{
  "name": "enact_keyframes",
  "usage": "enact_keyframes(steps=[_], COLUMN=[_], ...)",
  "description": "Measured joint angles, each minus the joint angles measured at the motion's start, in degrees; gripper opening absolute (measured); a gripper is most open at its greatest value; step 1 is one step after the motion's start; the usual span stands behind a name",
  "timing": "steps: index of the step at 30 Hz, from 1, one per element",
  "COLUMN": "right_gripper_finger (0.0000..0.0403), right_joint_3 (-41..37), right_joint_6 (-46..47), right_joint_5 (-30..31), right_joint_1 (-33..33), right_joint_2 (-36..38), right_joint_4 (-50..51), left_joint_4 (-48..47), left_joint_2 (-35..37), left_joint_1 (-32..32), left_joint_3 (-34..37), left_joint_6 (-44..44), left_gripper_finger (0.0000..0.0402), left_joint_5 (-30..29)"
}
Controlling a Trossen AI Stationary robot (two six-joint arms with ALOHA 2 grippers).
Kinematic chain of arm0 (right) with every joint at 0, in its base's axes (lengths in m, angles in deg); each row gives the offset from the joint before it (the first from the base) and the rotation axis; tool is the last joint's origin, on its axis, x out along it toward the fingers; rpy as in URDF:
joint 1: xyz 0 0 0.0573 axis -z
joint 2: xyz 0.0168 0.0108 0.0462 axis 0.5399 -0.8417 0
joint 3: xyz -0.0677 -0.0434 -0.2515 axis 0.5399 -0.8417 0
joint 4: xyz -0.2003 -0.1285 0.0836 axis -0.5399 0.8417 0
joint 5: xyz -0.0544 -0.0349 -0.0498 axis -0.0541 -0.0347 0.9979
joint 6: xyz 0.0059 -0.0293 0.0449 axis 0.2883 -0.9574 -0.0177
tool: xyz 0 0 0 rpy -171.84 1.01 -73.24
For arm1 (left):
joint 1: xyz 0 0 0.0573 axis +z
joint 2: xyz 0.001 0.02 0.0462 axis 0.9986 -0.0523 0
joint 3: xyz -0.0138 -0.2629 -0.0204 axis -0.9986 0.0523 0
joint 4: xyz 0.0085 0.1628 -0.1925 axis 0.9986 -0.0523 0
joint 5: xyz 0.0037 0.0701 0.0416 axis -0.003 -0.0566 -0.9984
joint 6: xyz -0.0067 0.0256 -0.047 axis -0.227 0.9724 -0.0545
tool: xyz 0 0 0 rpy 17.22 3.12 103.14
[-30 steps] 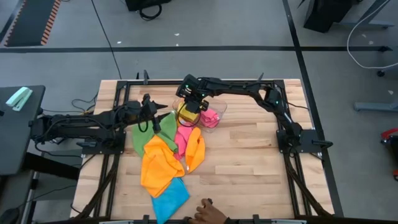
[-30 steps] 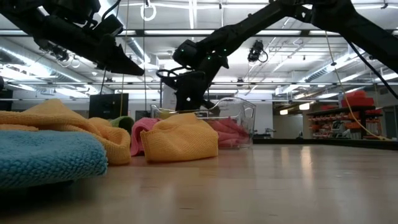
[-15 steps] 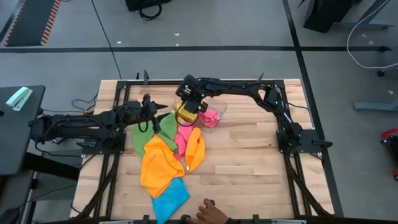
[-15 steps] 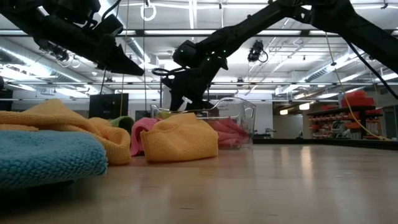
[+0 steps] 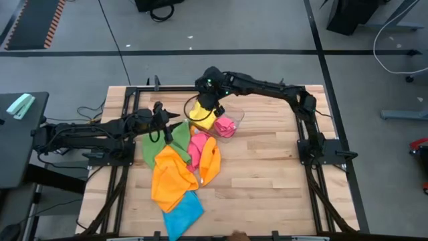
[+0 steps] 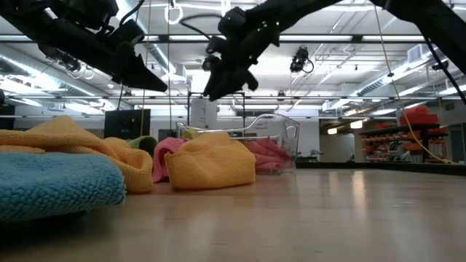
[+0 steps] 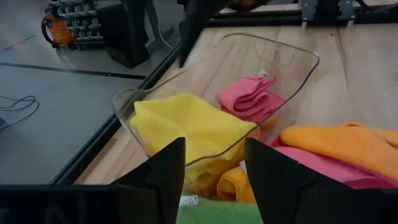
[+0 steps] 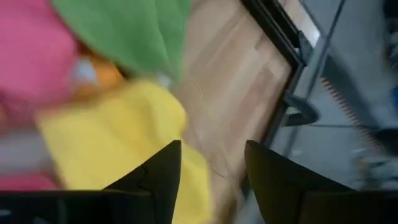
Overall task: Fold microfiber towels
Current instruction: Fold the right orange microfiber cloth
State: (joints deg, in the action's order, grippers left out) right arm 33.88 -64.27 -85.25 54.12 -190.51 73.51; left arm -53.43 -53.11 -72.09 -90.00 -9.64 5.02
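A folded yellow towel (image 5: 202,118) and a folded pink towel (image 5: 226,125) lie in the clear plastic tray (image 5: 238,118). My right gripper (image 5: 203,102) hangs open above the yellow towel (image 8: 118,143), with nothing between its fingers. My left gripper (image 5: 167,130) stands open just left of the tray, above the green towel (image 5: 151,148), and looks into the tray (image 7: 298,53). A loose heap of green, orange (image 5: 170,179), pink (image 5: 197,146) and blue (image 5: 182,213) towels rests on the table in front of the tray.
The black frame rails (image 5: 127,100) run along the table's left, far and right edges. Bare wood (image 5: 267,181) lies to the right of the towel heap. In the low view the heap (image 6: 87,156) fills the left foreground.
My right gripper has opened and let go of the yellow towel, which now lies in the tray. It has then risen clear of the tray and rolled at the wrist. A person's hand at the table's near edge has drawn back almost out of view.
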Motion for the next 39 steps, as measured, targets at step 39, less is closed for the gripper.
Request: enact_keyframes(steps=[39], right_gripper_finger=[0.0169], right_joint_3=[-25.4], right_joint_6=[21.8], right_joint_5=[-4.2], right_joint_1=[-21.0], right_joint_2=[0.1], right_joint_4=[-7.5], left_joint_4=[8.3], left_joint_2=[0.0], left_joint_1=[0.0], left_joint_3=[0.0], left_joint_6=[-1.6], left_gripper_finger=[0.0161], left_joint_5=[0.0])
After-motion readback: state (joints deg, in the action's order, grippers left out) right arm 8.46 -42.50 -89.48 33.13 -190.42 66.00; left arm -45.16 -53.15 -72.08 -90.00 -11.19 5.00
